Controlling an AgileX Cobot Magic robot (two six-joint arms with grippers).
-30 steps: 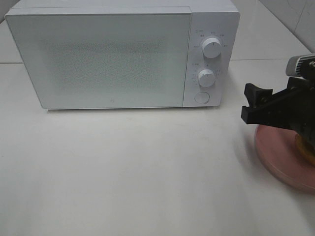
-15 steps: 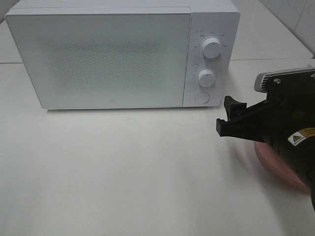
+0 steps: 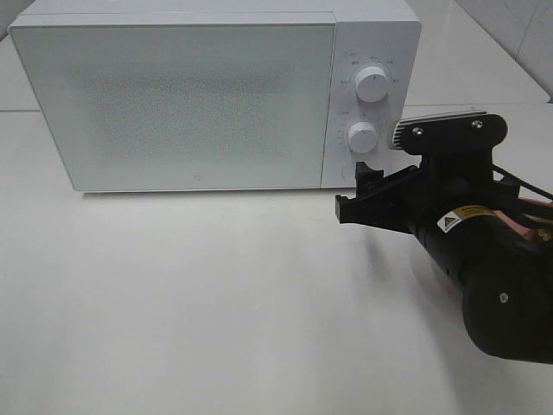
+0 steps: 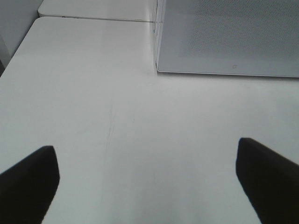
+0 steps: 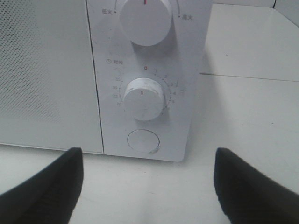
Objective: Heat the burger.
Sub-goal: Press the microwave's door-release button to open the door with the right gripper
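Though behind fingers (image 3: 372, 181) overhead — button (image 5: 143, 141) wrist-clear

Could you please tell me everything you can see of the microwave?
The microwave is a white unit standing upright on the white table, its speckled grey door shut. The control panel beside it carries an upper knob and a lower knob, both round and white, above a round button. The open right tool faces that panel without touching.

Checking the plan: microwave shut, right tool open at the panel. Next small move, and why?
Probably ease the right tool forward to press the round button, likely the door release. The door is shut, and in the right wrist view the button sits centred between the open tool's fingers.
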